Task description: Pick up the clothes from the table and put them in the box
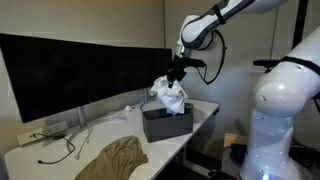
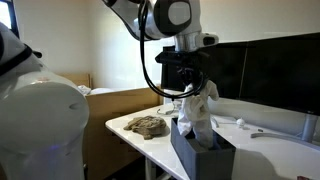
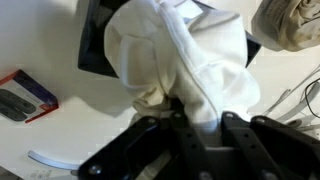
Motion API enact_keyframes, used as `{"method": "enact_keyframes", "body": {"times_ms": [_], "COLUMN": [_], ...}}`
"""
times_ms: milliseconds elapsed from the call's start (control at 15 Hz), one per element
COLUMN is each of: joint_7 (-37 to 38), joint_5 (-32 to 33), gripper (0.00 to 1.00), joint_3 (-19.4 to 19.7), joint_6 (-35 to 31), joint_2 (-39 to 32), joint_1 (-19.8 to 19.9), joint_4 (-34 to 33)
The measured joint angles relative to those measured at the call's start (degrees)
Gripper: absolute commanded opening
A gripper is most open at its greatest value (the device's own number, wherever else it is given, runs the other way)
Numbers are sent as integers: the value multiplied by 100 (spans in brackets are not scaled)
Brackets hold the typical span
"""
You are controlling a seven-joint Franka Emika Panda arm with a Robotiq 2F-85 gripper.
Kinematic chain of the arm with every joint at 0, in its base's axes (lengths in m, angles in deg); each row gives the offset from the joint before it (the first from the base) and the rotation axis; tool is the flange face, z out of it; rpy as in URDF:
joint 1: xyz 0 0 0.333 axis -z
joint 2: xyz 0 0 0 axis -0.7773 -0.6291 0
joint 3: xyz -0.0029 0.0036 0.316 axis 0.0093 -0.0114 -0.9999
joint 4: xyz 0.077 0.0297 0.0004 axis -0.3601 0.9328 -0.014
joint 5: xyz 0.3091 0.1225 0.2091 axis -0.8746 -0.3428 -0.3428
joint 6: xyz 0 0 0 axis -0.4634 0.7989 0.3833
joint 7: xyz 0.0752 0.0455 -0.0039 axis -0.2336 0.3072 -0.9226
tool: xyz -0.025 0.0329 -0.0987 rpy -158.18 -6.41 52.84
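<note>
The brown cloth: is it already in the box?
No, the brown cloth lies on the table, apart from the box.

Your gripper point(image 1: 177, 74) is clamped on a white cloth point(image 1: 168, 96), which is bunched over the dark box point(image 1: 167, 124) with its lower folds at the opening. The box stands on the white table point(image 1: 165, 148). A brown cloth point(image 1: 113, 158) lies crumpled near the front edge, well apart from the box. A power strip point(image 1: 45, 131) lies below the dark monitor point(image 1: 80, 70).
</note>
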Motion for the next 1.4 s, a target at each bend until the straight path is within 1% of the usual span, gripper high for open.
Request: {"method": "enact_keyframes", "body": {"times_ms": [533, 933, 1400], "joint_7": [0, 0, 4], "joint_5": [1, 17, 165], "gripper": [13, 13, 13], "joint_3": [-6, -39, -105], "joint_6": [-768, -988, -1227], "joint_2": [-844, -1503, -2093], "joint_1": [256, 421, 572], "joint_4": [-16, -27, -29]}}
